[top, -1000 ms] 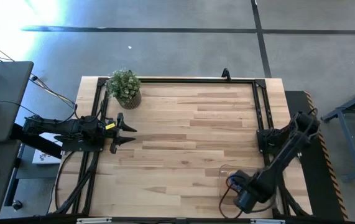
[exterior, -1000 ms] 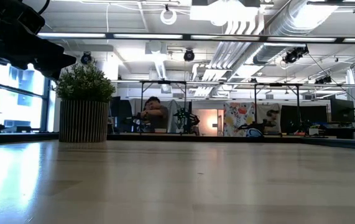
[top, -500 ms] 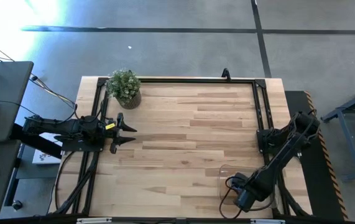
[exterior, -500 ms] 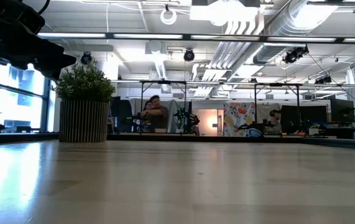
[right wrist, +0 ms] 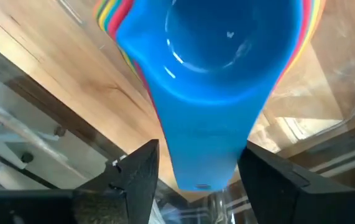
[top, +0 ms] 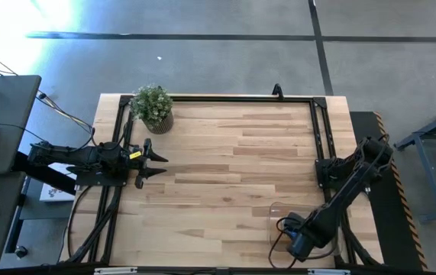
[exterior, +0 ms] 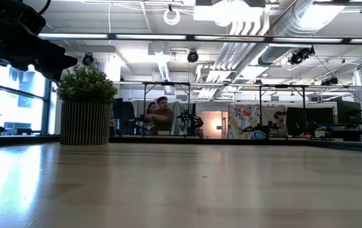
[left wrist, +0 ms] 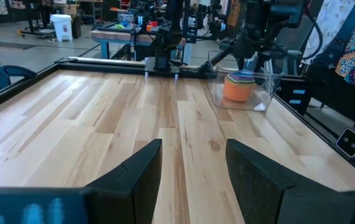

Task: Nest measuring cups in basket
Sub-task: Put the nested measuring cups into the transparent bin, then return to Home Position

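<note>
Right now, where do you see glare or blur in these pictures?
High view: bright glare on the floor beyond the table. Low view: the left arm is a dark silhouette, and ceiling lights reflect on the wood. Right wrist view: the blue cup is very close, with small highlights.

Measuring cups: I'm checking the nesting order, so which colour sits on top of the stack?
The blue cup: its open bowl faces the right wrist camera, with yellow and red rims showing beneath, between the right gripper's open fingers.

One basket [left wrist: 242, 93] holding one stack of measuring cups [left wrist: 238, 86], one potted plant [top: 153, 108], two arms.
</note>
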Controlling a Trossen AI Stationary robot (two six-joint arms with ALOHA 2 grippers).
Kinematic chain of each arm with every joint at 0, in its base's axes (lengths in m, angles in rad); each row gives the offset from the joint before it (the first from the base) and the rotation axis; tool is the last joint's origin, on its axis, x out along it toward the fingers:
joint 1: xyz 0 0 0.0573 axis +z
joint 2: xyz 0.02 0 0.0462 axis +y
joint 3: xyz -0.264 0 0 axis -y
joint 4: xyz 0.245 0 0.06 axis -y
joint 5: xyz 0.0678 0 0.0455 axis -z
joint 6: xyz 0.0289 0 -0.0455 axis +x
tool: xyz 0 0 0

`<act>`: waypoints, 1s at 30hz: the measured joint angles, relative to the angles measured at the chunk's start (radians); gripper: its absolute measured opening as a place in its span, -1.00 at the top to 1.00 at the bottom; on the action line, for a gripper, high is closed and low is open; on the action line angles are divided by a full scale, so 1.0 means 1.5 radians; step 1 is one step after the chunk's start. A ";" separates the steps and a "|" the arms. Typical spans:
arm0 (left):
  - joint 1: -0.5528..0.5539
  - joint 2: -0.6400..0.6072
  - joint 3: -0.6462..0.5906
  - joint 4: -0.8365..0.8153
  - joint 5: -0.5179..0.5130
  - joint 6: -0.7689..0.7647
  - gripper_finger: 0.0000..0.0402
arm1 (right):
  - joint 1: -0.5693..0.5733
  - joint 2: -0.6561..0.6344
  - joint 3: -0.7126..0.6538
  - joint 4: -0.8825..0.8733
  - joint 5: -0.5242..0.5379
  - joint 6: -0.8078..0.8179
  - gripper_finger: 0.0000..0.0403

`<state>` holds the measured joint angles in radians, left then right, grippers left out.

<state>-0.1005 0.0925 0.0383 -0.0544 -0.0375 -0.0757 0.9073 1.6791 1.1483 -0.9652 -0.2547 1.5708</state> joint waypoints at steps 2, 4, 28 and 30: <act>0.000 0.000 0.000 0.000 0.000 0.000 0.17 | 0.001 0.000 0.012 -0.016 0.007 0.001 -0.02; 0.000 0.000 0.000 0.000 0.000 0.000 0.17 | 0.002 0.000 0.029 -0.036 0.025 0.002 -0.03; 0.000 0.000 0.000 0.000 0.000 0.000 0.17 | -0.173 -0.161 0.138 0.019 0.703 -0.305 -0.04; 0.000 0.000 0.000 0.000 0.000 0.000 0.17 | -0.216 -0.170 0.138 0.075 0.701 -0.396 -0.04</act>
<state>-0.1008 0.0928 0.0383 -0.0540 -0.0373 -0.0761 0.5838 1.4241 1.3556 -0.8524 0.7974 0.9774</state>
